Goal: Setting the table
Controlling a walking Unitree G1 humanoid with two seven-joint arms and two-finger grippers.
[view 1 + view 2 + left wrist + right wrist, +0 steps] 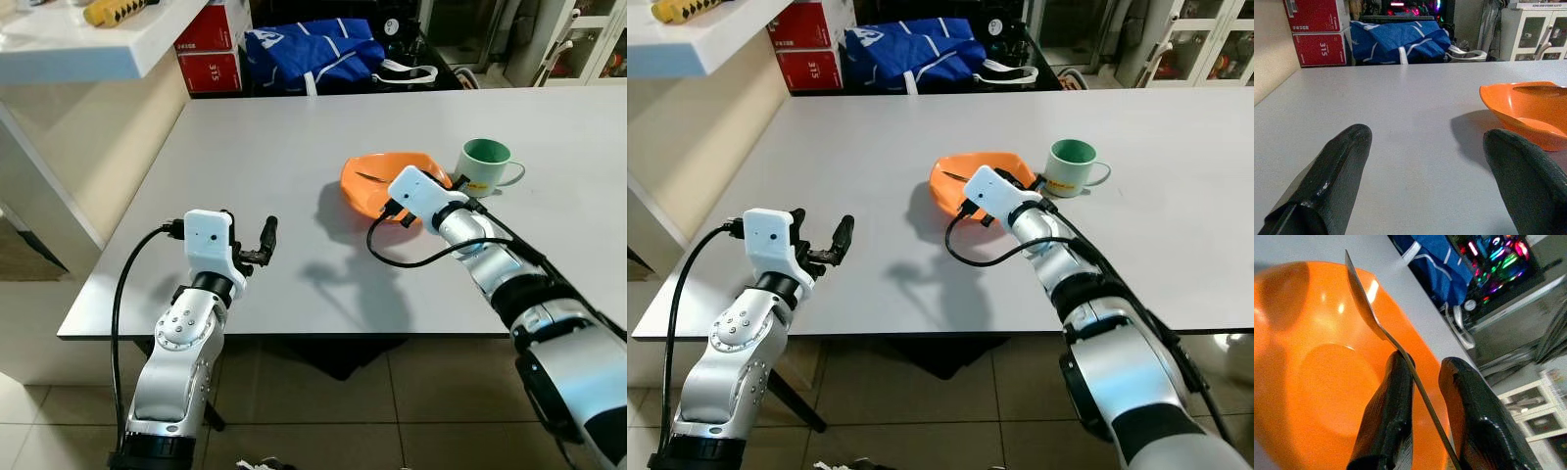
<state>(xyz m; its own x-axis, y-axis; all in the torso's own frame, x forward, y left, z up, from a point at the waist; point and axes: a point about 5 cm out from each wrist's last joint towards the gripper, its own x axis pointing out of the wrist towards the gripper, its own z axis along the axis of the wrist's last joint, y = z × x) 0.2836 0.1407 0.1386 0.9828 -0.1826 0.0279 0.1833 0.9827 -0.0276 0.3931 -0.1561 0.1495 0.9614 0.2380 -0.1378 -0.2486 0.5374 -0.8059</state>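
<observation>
White shelf [88, 49] at far left carries a yellow object [113, 10]. Beyond the table's far edge: red boxes [211, 44], then a blue bag [309, 49].

Left gripper [257, 245] hovers over the near left part of the grey table [245, 137], fingers spread wide, nothing between them. Bare tabletop lies between it and the bowl.

Orange bowl [377, 181] sits mid-table, right of centre, casting a shadow to its left. Right gripper [1425, 396] is over the bowl; its fingers [1388, 401] are closed to a narrow gap on the handle of a metal spoon [1366, 303], whose bowl end points out over the orange interior. Right wrist housing [416, 193] hides the bowl's near right rim in the head views.

Green-lined mug [487, 164] stands just beside the bowl on its right, handle pointing right.
</observation>
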